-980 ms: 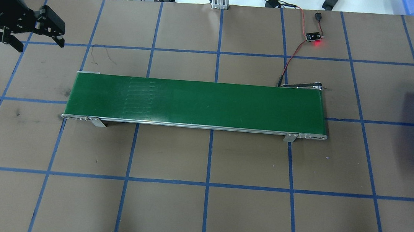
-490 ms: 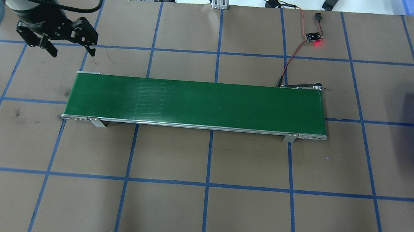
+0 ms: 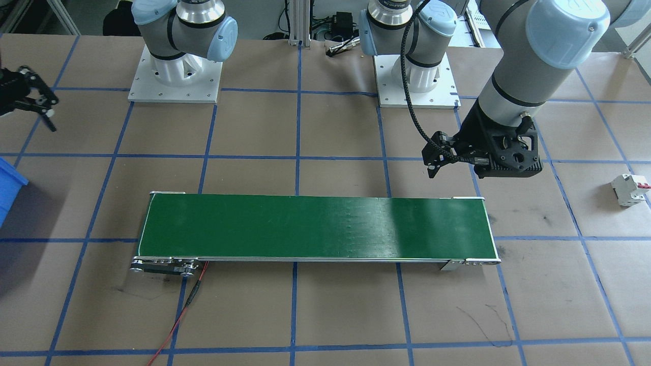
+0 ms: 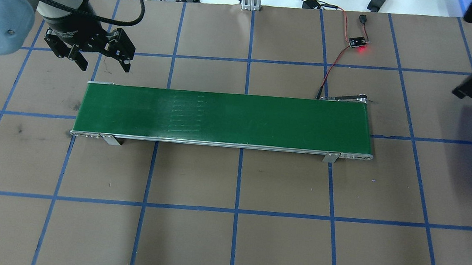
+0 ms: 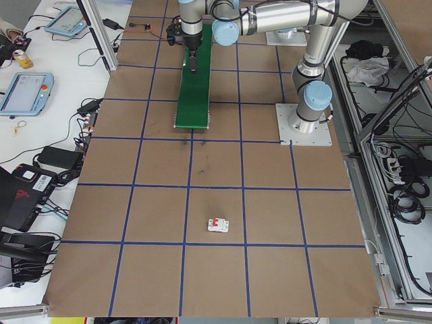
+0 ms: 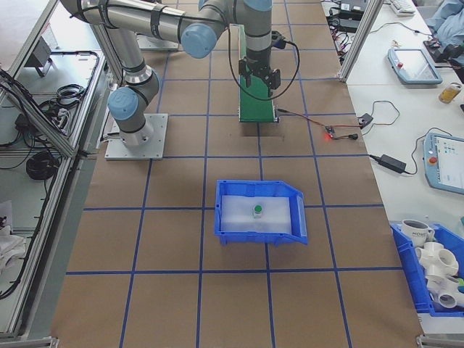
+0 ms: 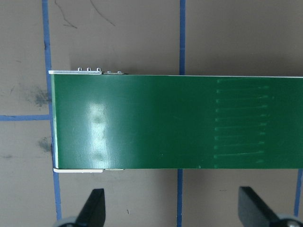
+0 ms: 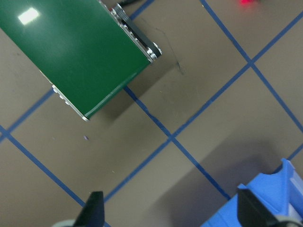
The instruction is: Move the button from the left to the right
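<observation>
Over the conveyor belt (image 4: 224, 118)'s left end, the left gripper (image 4: 99, 59) is arriving wide open w/ nothing held (right gripper (image 3: 38, 107) likewise open, empty), while the button (image 6: 257, 210) is already sitting in the blue bin (image 6: 239, 230), so task's prob. done.

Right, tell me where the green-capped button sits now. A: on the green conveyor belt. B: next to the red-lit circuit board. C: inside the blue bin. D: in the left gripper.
C: the exterior right view shows the button resting on the floor of the blue bin, while the conveyor belt is bare and the left gripper holds nothing.
</observation>
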